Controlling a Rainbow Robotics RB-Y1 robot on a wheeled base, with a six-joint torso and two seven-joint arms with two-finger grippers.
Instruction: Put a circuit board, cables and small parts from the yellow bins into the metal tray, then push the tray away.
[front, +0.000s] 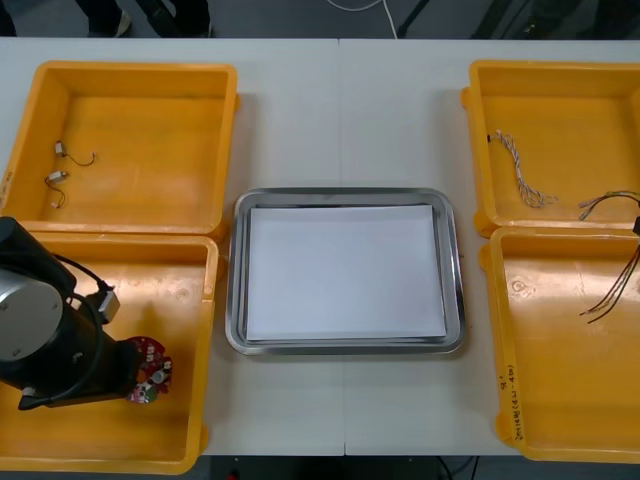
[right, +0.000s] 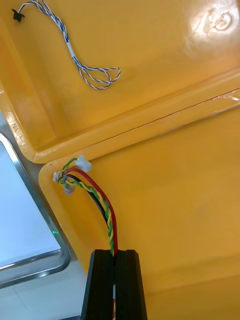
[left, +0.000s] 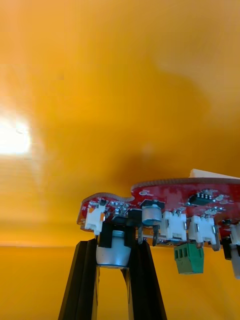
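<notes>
My left gripper (left: 114, 246) is low in the near-left yellow bin (front: 60, 452), shut on a round red circuit board (left: 175, 200) by a grey part at the board's edge. In the front view the board (front: 152, 368) pokes out past the left arm (front: 40, 330). My right gripper (right: 114, 260) is shut on the red and yellow cable (right: 102, 205), over the near-right bin (right: 185, 200). The cable's white plugs (right: 82, 163) trail toward that bin's corner. In the front view the same cable (front: 608, 292) runs in from the right edge. The metal tray (front: 345, 196), white inside, lies between the bins.
A twisted blue and white cable (front: 520, 175) (right: 80, 65) lies in the far-right bin (front: 480, 130). Small metal parts (front: 58, 177) with wires sit in the far-left bin (front: 228, 150). The tray's rim (right: 45, 225) is well off to the side of the right gripper.
</notes>
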